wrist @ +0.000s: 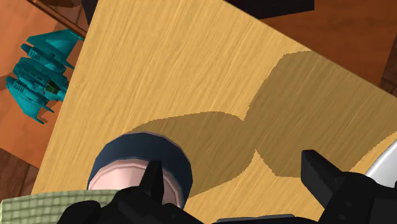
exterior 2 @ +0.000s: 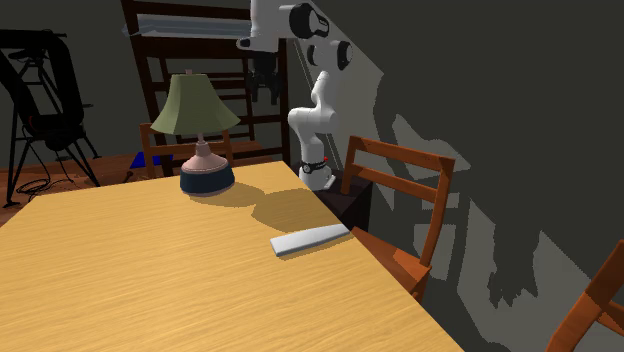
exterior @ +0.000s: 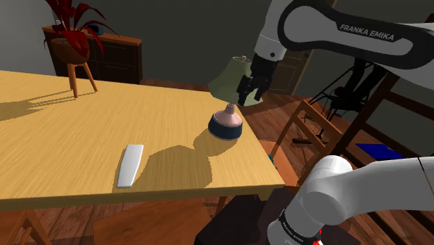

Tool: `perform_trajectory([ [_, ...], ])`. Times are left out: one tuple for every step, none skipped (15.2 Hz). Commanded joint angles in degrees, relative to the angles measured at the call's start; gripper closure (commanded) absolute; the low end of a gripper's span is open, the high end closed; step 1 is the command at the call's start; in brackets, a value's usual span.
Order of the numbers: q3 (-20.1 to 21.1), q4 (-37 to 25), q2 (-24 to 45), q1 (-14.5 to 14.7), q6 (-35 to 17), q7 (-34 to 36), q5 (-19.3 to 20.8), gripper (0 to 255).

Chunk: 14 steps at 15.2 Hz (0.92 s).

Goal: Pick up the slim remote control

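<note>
Pincer (exterior: 249, 94) beside lamp (exterior: 225, 125), slim remote (exterior: 131, 165) well apart

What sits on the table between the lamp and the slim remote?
Nothing: in the shoulder view the table between the lamp and the remote is bare wood, crossed only by the lamp's shadow. The second exterior view agrees.

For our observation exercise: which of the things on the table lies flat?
The pale remote: it lies flat, while the lamp and the potted plant stand upright.
</note>
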State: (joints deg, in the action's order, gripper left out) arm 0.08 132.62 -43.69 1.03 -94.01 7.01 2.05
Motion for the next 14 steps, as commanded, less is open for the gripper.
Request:
perform_trajectory([
  [0.0, 0.0, 0.0, 0.0, 0.0, 0.0, 0.0, 0],
  [1.1, 0.6, 0.6, 0.1, -1.1, 1.8, -0.7, 0],
  [2.2, 1.2, 1.3, 0.2, -2.2, 3.6, -1.4, 0],
  [3.4, 1.7, 2.1, 0.4, -3.3, 5.4, -2.1, 0],
  [4.5, 2.1, 3.0, 0.5, -4.5, 7.2, -2.7, 0],
  [5.6, 2.4, 4.0, 0.6, -5.7, 9.0, -3.4, 0],
  [6.7, 2.6, 5.1, 0.7, -6.8, 10.8, -4.0, 0],
  [7.8, 2.7, 6.2, 0.8, -8.0, 12.5, -4.5, 0],
  [8.9, 2.8, 7.5, 0.9, -9.2, 14.3, -5.0, 0],
  [10.0, 2.7, 8.8, 0.9, -10.4, 16.1, -5.5, 0],
  [11.1, 2.6, 10.2, 1.0, -11.6, 17.8, -5.9, 0],
  [12.2, 2.4, 11.7, 1.0, -12.8, 19.6, -6.3, 0],
  [13.3, 2.1, 13.3, 1.0, -14.0, 21.4, -6.6, 0],
  [14.3, 1.7, 15.0, 1.0, -15.1, 23.2, -6.8, 0],
])
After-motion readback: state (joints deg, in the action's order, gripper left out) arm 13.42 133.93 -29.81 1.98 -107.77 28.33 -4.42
